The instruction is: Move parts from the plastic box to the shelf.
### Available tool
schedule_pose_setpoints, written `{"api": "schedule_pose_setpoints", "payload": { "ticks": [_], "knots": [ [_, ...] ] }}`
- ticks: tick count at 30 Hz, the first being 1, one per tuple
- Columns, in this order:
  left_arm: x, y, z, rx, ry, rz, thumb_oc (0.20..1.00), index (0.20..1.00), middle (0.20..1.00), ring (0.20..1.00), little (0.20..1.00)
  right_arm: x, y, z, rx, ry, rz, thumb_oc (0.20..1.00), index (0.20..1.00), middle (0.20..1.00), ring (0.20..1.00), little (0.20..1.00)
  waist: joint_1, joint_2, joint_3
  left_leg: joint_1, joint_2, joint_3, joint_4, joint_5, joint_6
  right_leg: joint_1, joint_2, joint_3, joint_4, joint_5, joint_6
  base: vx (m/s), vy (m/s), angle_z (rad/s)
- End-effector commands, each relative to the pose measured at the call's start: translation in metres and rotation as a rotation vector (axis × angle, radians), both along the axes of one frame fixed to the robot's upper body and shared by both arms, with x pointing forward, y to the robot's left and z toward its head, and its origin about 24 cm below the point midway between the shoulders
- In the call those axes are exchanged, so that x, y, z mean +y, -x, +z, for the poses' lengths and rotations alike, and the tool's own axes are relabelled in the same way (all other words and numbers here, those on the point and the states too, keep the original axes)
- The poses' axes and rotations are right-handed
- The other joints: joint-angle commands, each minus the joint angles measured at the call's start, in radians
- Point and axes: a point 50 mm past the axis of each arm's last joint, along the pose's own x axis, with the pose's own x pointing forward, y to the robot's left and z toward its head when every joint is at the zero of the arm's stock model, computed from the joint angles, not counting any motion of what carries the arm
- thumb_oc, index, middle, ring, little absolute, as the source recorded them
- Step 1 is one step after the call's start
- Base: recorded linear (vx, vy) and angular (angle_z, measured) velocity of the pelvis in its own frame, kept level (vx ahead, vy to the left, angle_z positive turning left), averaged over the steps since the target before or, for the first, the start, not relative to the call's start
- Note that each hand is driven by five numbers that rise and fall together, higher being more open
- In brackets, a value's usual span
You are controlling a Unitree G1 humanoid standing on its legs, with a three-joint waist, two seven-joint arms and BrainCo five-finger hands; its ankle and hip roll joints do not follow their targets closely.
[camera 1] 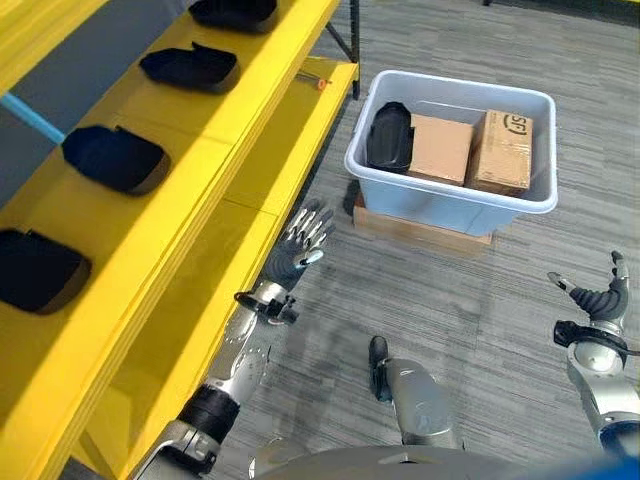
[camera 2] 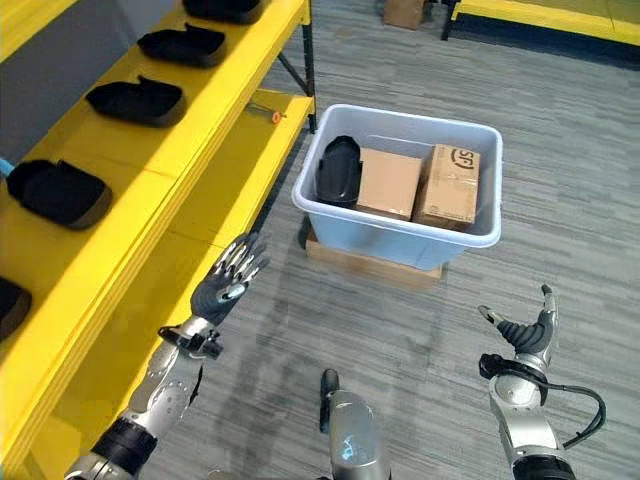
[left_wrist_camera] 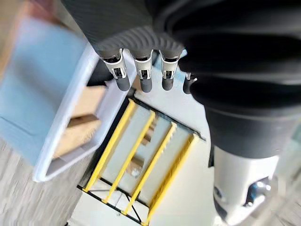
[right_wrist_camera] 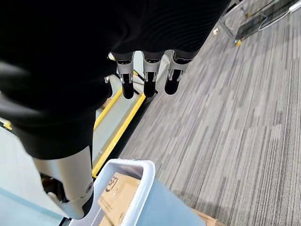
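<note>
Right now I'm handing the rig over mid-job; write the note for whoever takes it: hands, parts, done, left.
Left hand: open, empty, raised beside the yellow shelf.
Right hand: open, empty, off to the right over the carpet.
Plastic box: on the floor ahead, on a flat cardboard base. It holds one black part at its left end and two cardboard boxes.
Done: five black parts sit in a row on the shelf.
Left: the black part in the box, not yet touched.
</note>
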Motion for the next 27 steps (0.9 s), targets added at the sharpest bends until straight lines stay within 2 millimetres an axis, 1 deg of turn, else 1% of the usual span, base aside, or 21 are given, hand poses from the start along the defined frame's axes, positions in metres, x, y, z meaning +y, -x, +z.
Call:
{"api": "schedule_pose_setpoints", "payload": {
  "ticks": [1, 2, 3, 4, 5, 6, 7, 8, 9, 10, 11, 12, 15, 20, 27],
  "knots": [
    [0.017, 0.018, -0.007, 0.035, 0.033, 0.122, 1.0, 1.0, 1.0, 1.0, 1.0, 0.001, -0.002, 0.008, -0.036, 0.049, 0.057, 1.0, 1.0, 1.0, 1.0, 1.0, 0.014, -0.041, -0.067, -0.085, -0.089, -0.109, 0.046, -0.149, 0.021, 0.182, 0.018, 0.069, -0.185, 0.052, 0.064, 0.22, -0.088, -0.25],
    [0.018, 0.021, -0.012, 0.08, 0.024, 0.135, 1.0, 1.0, 1.0, 1.0, 1.0, 0.008, -0.004, 0.004, -0.033, 0.022, 0.079, 1.0, 1.0, 1.0, 1.0, 1.0, 0.036, -0.036, -0.068, -0.104, -0.189, -0.145, 0.043, -0.249, 0.073, 0.211, 0.025, 0.107, -0.234, 0.078, 0.083, 0.17, -0.052, -0.58],
    [0.019, 0.022, -0.013, 0.083, 0.019, 0.136, 1.0, 1.0, 1.0, 1.0, 1.0, 0.009, -0.004, 0.004, -0.033, 0.017, 0.081, 1.0, 1.0, 1.0, 1.0, 1.0, 0.038, -0.035, -0.068, -0.105, -0.2, -0.145, 0.04, -0.258, 0.079, 0.215, 0.027, 0.11, -0.24, 0.081, 0.085, 0.18, -0.032, -0.98],
    [0.021, 0.024, -0.017, 0.105, 0.001, 0.133, 1.0, 1.0, 1.0, 1.0, 1.0, 0.013, -0.005, 0.002, -0.035, 0.002, 0.09, 1.0, 1.0, 1.0, 1.0, 1.0, 0.047, -0.034, -0.068, -0.134, -0.244, -0.141, 0.025, -0.291, 0.099, 0.232, 0.029, 0.12, -0.263, 0.092, 0.097, 0.11, 0.025, -0.76],
    [0.025, 0.028, -0.023, 0.135, -0.001, 0.135, 1.0, 1.0, 1.0, 1.0, 1.0, 0.018, -0.005, 0.0, -0.035, -0.009, 0.097, 1.0, 1.0, 1.0, 1.0, 1.0, 0.057, -0.034, -0.068, -0.155, -0.278, -0.135, 0.001, -0.313, 0.115, 0.25, 0.026, 0.121, -0.282, 0.099, 0.109, 0.11, 0.038, -0.53],
    [0.026, 0.029, -0.025, 0.147, -0.002, 0.136, 1.0, 1.0, 1.0, 1.0, 1.0, 0.019, -0.005, 0.0, -0.035, -0.015, 0.1, 1.0, 1.0, 1.0, 1.0, 1.0, 0.06, -0.034, -0.068, -0.16, -0.287, -0.134, -0.007, -0.317, 0.119, 0.256, 0.025, 0.121, -0.287, 0.101, 0.113, 0.06, 0.031, -0.33],
    [0.03, 0.033, -0.03, 0.165, -0.006, 0.141, 1.0, 1.0, 1.0, 1.0, 1.0, 0.023, -0.005, -0.002, -0.036, -0.025, 0.109, 1.0, 1.0, 1.0, 1.0, 1.0, 0.075, -0.035, -0.065, -0.198, -0.303, -0.134, -0.033, -0.273, 0.124, 0.261, 0.028, 0.122, -0.296, 0.116, 0.108, 0.06, 0.023, -0.35],
    [0.033, 0.036, -0.035, 0.18, -0.012, 0.147, 1.0, 1.0, 1.0, 1.0, 1.0, 0.027, -0.005, -0.003, -0.039, -0.035, 0.116, 1.0, 1.0, 1.0, 1.0, 1.0, 0.088, -0.033, -0.062, -0.221, -0.307, -0.147, -0.049, -0.249, 0.121, 0.277, 0.032, 0.127, -0.303, 0.114, 0.108, 0.12, 0.052, -0.1],
    [0.037, 0.041, -0.041, 0.196, -0.02, 0.165, 1.0, 1.0, 1.0, 1.0, 1.0, 0.032, -0.006, -0.004, -0.04, -0.049, 0.136, 1.0, 1.0, 1.0, 1.0, 1.0, 0.11, -0.035, -0.057, -0.251, -0.31, -0.181, -0.066, -0.217, 0.115, 0.299, 0.038, 0.143, -0.309, 0.108, 0.105, 0.15, 0.067, 0.06],
    [0.038, 0.042, -0.041, 0.199, -0.021, 0.17, 1.0, 1.0, 1.0, 1.0, 1.0, 0.033, -0.007, -0.004, -0.039, -0.052, 0.141, 1.0, 1.0, 1.0, 1.0, 1.0, 0.115, -0.035, -0.056, -0.258, -0.31, -0.191, -0.068, -0.211, 0.113, 0.303, 0.039, 0.147, -0.31, 0.107, 0.104, 0.25, 0.142, -0.64],
    [0.046, 0.049, -0.049, 0.227, -0.01, 0.221, 1.0, 1.0, 1.0, 1.0, 1.0, 0.045, -0.015, -0.006, -0.027, -0.073, 0.203, 1.0, 1.0, 1.0, 1.0, 1.0, 0.155, -0.039, -0.05, -0.273, -0.315, -0.27, -0.072, -0.197, 0.119, 0.325, 0.041, 0.165, -0.295, 0.085, 0.099, 0.23, 0.143, -1.0],
    [0.049, 0.051, -0.053, 0.234, -0.014, 0.237, 1.0, 1.0, 1.0, 1.0, 1.0, 0.05, -0.017, -0.007, -0.026, -0.089, 0.219, 1.0, 1.0, 1.0, 1.0, 1.0, 0.166, -0.04, -0.055, -0.266, -0.313, -0.277, -0.08, -0.197, 0.124, 0.329, 0.041, 0.159, -0.287, 0.079, 0.097, 0.26, 0.163, -1.31],
    [0.054, 0.055, -0.06, 0.253, -0.031, 0.244, 1.0, 1.0, 1.0, 1.0, 1.0, 0.058, -0.018, -0.01, -0.033, -0.141, 0.24, 1.0, 1.0, 1.0, 1.0, 1.0, 0.176, -0.042, -0.067, -0.224, -0.315, -0.28, -0.103, -0.213, 0.139, 0.333, 0.043, 0.141, -0.26, 0.061, 0.097, 0.15, 0.09, -0.77],
    [0.057, 0.056, -0.063, 0.248, -0.057, 0.249, 1.0, 1.0, 1.0, 1.0, 1.0, 0.077, -0.022, -0.014, -0.037, -0.196, 0.287, 1.0, 1.0, 1.0, 1.0, 1.0, 0.183, -0.034, -0.087, -0.15, -0.329, -0.274, -0.162, -0.234, 0.158, 0.317, 0.043, 0.108, -0.235, 0.053, 0.109, 0.11, 0.1, -0.16],
    [0.062, 0.059, -0.067, 0.259, -0.107, 0.263, 1.0, 1.0, 1.0, 1.0, 1.0, 0.095, -0.028, -0.016, -0.042, -0.223, 0.336, 1.0, 1.0, 1.0, 1.0, 1.0, 0.196, -0.022, -0.102, -0.109, -0.345, -0.261, -0.187, -0.254, 0.177, 0.3, 0.026, 0.081, -0.213, 0.051, 0.121, 0.07, 0.11, 0.02]
  ]
}}
